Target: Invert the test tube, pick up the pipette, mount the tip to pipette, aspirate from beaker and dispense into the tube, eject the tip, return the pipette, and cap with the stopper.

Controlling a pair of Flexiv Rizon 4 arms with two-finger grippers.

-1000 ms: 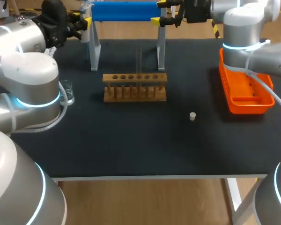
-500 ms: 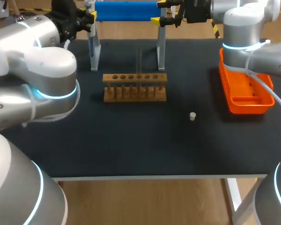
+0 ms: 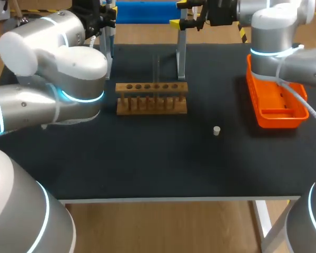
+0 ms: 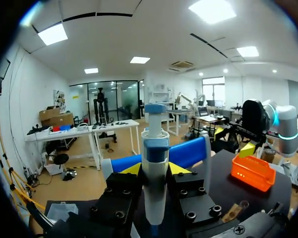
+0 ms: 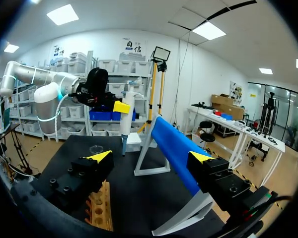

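In the left wrist view my left gripper [image 4: 155, 168] is shut on the white and blue pipette [image 4: 155, 163], which stands upright between the yellow tips. In the head view that gripper [image 3: 106, 10] is at the table's far edge, by the left post of the blue-barred stand [image 3: 147, 11]. My right gripper [image 3: 179, 13] stands open at the stand's right end, the blue bar [image 5: 174, 144] between its fingers and untouched. A clear tube [image 3: 157, 66] stands in the wooden rack [image 3: 151, 97]. The small stopper [image 3: 216, 130] lies on the mat. The left arm hides the beaker in the head view.
An orange tray [image 3: 276, 103] sits at the right edge under my right arm. My left arm's bulky elbow [image 3: 68, 68] hangs over the table's left part, close to the rack. The black mat in front of the rack holds only the stopper.
My left arm has swung to the right, its elbow now covering the beaker, and its gripper has carried the pipette rightward along the far edge. The right arm has not moved.
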